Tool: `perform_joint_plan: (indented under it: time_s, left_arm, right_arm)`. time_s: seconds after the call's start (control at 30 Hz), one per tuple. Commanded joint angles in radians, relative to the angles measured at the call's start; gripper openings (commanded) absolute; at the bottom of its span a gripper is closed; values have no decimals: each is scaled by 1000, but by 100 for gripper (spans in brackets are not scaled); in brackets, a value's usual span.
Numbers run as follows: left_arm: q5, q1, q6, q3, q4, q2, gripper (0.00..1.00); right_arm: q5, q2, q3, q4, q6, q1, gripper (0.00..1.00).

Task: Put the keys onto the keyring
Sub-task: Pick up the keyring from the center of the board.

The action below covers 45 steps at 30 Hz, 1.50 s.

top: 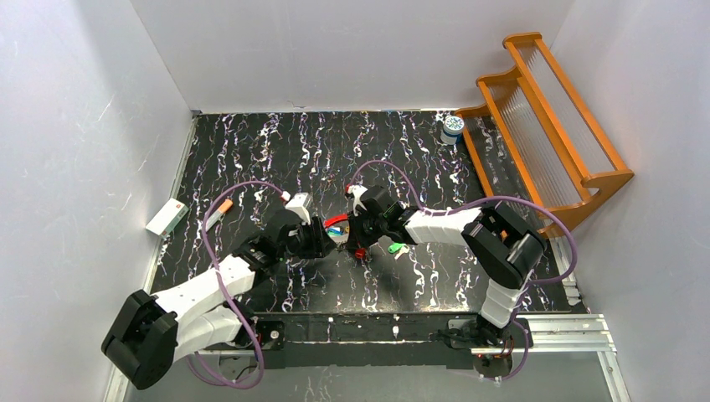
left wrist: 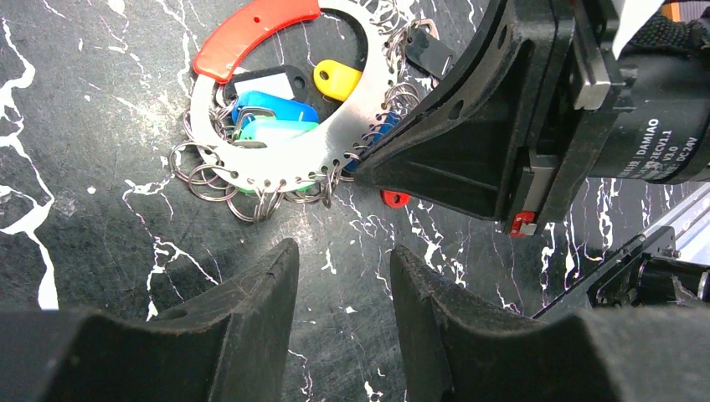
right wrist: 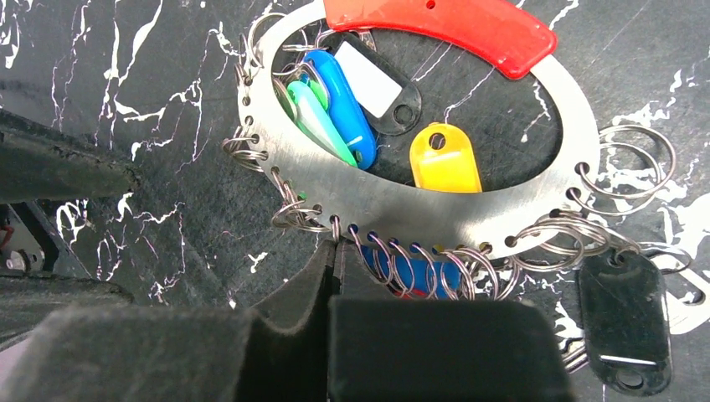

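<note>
Right gripper (right wrist: 335,255) is clamped tight, tips pressed together at the lower rim of the keyring (right wrist: 419,205), in among the little split rings (right wrist: 402,255) crowded along that edge. I can't tell whether it has one of those loops between its pads or has just nipped shut beside the metal. Left gripper (left wrist: 341,251) sits just below the ring in its own view, fingers apart, nothing in them, only the marbled table (left wrist: 84,251) showing in the gap.

The keyring lies flat mid-table, its red arc (right wrist: 444,25) at the top of both wrist views. Some of the keys are on it: a yellow tag (right wrist: 444,159), a blue tag (right wrist: 343,100) and a green tag (right wrist: 318,121) lie inside the oval. A black tag (right wrist: 624,318) lies outside it at lower right. Overhead, a green-headed key (top: 393,247) lies loose just right of the grippers.

Here's the worry. If that pinch is only on a thin loop, any pull could drag the whole ring across the slick top, because the left gripper isn't bracing it. A weak bite could simply slip off. The loops are packed close, so a neighbour may snag and come along too. And the two grippers are nearly nose to nose, so a careless reach risks a knock.
</note>
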Motion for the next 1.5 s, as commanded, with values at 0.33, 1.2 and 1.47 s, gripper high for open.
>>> perform_joint_plan:
  time_s: [0.33,1.2,1.47]
  left_arm:
    - [-4,6,92,16,-12,-111,41]
    - [272,6,844,68,144,-346,41]
    - [428,6,939,18,147,-338,41]
  right_arm:
    - [56,-145,15,-10,-201,5,1]
    - [-130,-462,-73,-17,-704,-16,1]
    - [-297,-482,-112,-31,-815,-19,1]
